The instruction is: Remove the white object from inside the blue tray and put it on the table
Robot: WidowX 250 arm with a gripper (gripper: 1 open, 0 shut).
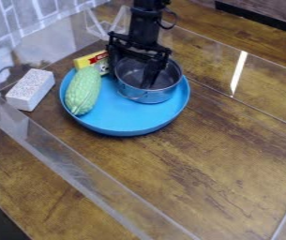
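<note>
1 black gripper [140, 52] overlies 1 steel bowl [148, 86] in the blue tray [120, 117] on the table [214, 155]; whether its fingers are parted or closed cannot be determined.

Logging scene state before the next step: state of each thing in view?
large round blue tray: upright, loaded
steel bowl: upright, in tray
pale green ribbed corn-like object: lying in tray
white speckled block: flat, outside tray
black gripper: at bowl, closure unclear
</note>
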